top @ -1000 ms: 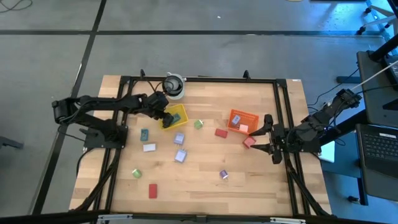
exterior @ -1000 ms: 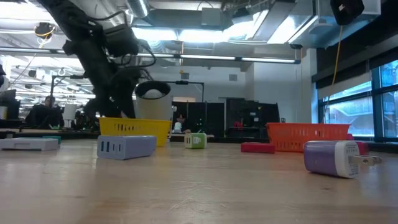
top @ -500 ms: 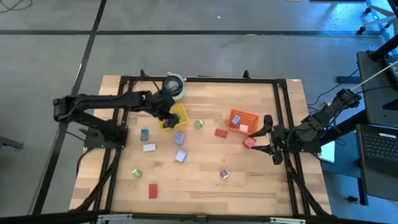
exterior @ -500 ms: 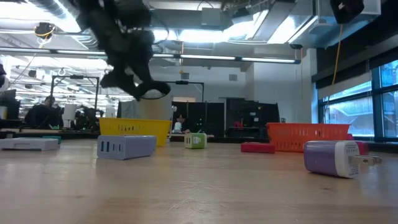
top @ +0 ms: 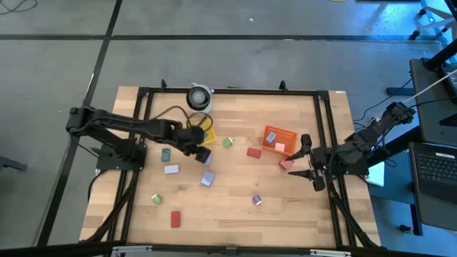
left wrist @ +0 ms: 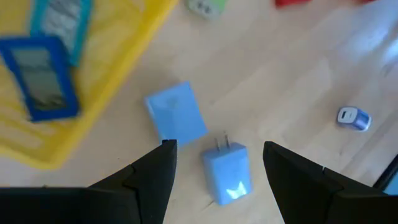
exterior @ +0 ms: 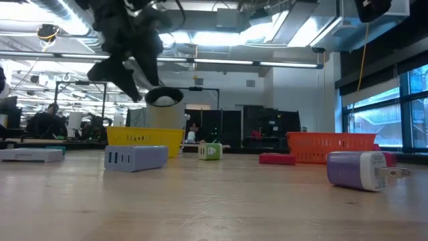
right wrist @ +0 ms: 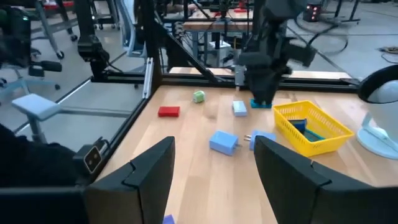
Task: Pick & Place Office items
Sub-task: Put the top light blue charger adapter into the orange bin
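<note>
The left tool (left wrist: 214, 168), fingers spread and empty, hangs over two lavender office items on the table (top: 235, 193) beside the yellow basket (left wrist: 112, 74); the pronged charger block (left wrist: 227, 173) looks light, rigid and smooth, best pinched across its flat sides, clear of the prongs

No readable text, label, brand, number or sign in any view. Blue item (left wrist: 38, 78) in yellow basket (left wrist: 118, 59) shows grey panel, too blurred to read. Blue plug block (left wrist: 227, 174) and flat blue block (left wrist: 176, 112) show plain faces. Orange basket (top: 279, 135) unmarked. Room beyond table: nothing legible.
</note>
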You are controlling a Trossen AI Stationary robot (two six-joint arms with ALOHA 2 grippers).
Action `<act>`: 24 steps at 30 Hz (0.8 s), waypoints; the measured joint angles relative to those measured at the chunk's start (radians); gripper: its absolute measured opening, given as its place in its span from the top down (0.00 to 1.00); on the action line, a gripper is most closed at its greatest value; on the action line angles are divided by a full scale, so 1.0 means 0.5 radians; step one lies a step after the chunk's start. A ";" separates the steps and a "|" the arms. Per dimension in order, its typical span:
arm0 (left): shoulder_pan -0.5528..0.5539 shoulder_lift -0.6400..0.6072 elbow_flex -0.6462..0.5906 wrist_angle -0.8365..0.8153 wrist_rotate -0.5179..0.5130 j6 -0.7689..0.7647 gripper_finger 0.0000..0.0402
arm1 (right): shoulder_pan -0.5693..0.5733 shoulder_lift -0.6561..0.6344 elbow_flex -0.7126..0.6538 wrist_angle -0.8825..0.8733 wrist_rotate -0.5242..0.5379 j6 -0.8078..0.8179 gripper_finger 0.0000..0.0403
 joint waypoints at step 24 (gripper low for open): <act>-0.010 0.799 0.510 -0.458 -0.049 -0.085 0.41 | 0.008 0.103 0.001 0.104 -0.262 -0.090 0.45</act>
